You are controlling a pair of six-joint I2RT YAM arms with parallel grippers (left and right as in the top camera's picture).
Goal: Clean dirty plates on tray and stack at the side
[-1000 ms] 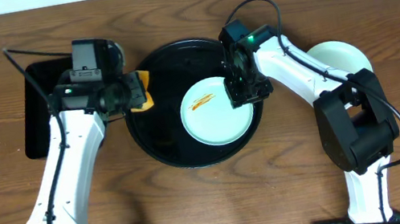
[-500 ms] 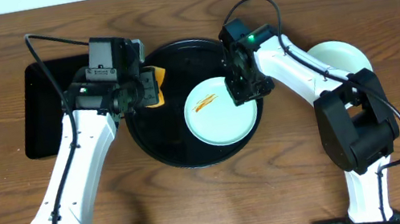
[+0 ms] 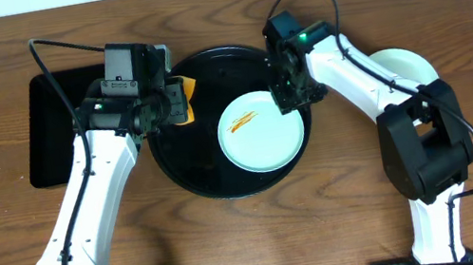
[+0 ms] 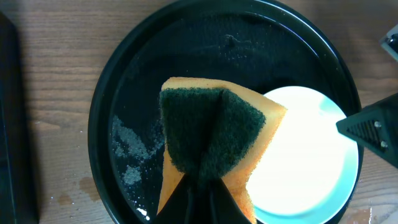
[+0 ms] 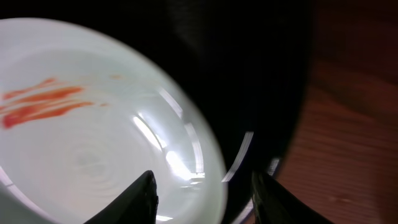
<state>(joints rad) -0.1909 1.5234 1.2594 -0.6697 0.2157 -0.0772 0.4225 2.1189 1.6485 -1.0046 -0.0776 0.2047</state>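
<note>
A pale mint dirty plate (image 3: 261,133) with an orange sauce streak (image 3: 242,122) lies on the right half of the round black tray (image 3: 175,167). My left gripper (image 3: 170,105) is shut on a yellow sponge with a green scouring face (image 4: 211,134). It hangs over the tray's left part, just left of the plate (image 4: 311,162). My right gripper (image 3: 293,94) is at the plate's upper right edge. Its jaws stand apart astride the rim, one finger (image 5: 140,199) over the plate (image 5: 93,143) and the other (image 5: 273,199) over the tray.
A second pale plate (image 3: 404,66) lies on the wooden table at the right, partly under my right arm. A rectangular black tray (image 3: 44,136) lies at the left. Crumbs and droplets (image 4: 134,162) speckle the round tray's floor.
My left arm moved slightly right with the sponge, still over the tray's left part. The plate slid slightly right. My right gripper shifted a little towards the back.
</note>
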